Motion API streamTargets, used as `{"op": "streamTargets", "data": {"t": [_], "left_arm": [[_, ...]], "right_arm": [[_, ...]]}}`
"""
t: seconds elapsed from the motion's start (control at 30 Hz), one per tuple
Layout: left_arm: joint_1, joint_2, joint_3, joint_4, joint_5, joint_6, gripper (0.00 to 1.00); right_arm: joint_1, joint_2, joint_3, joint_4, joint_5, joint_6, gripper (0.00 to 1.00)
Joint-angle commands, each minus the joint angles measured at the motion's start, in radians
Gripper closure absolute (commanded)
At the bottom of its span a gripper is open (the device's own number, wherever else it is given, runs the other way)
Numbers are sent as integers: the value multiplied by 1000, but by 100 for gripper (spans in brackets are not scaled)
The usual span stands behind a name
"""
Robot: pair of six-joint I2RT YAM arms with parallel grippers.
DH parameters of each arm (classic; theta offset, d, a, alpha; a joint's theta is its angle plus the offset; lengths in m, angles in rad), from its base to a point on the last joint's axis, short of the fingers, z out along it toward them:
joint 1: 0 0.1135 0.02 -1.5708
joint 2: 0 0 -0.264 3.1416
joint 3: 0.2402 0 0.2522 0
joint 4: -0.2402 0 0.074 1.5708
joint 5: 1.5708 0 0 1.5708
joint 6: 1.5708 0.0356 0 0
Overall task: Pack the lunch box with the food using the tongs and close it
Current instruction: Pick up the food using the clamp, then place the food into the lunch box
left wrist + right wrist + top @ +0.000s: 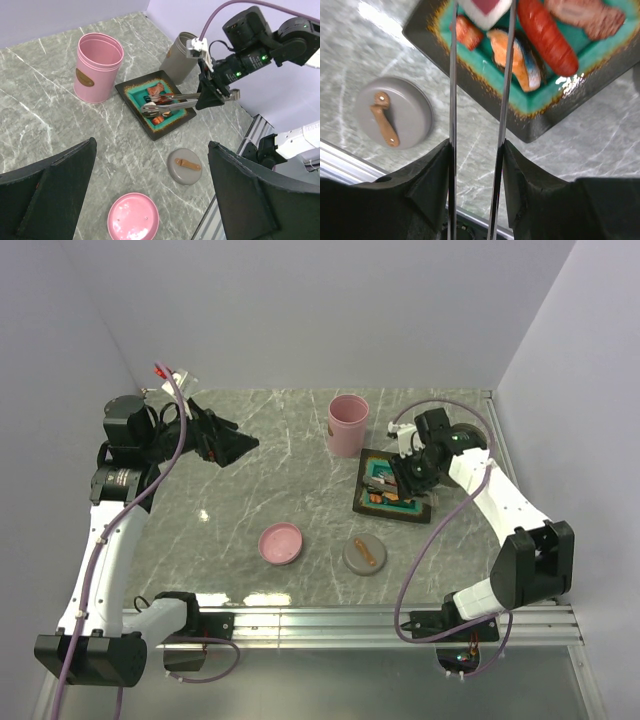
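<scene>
The silver tongs [452,75] run up between the pads of my right gripper [476,147], which is shut on their two arms and squeezes them. Their tips straddle a white piece with a maroon centre [485,10] over the black tray with the teal inside [545,125]. More food lies in that tray: a red sausage piece [547,35], an orange salmon piece [515,57] and a small orange piece [467,32]. Two open round containers stand behind the tray, one pink [97,67] and one grey [179,55]; I cannot tell which is the lunch box. My left gripper [152,145] hangs open, high at the far left.
A grey lid with a brown handle [365,556] and a pink lid [281,542] lie on the marble table in front of the tray [365,502]. A metal rail [380,618] runs along the near edge. Walls close in the back and both sides.
</scene>
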Motion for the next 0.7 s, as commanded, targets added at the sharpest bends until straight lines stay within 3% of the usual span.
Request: {"op": "streamTargets", "data": {"t": [0.0,0.4,0.67], "left_arm": [[4,-3,27,38,-1,1,0],[3,-2,45,34,2,6,1],[4,16,78,-7,-27,30,1]], "right_arm": [[-7,-7,82,5,-49,9,58],[-18,-97,149,-33,-41,12,59],[-30,-116,290,-87,-87,9,59]]}}
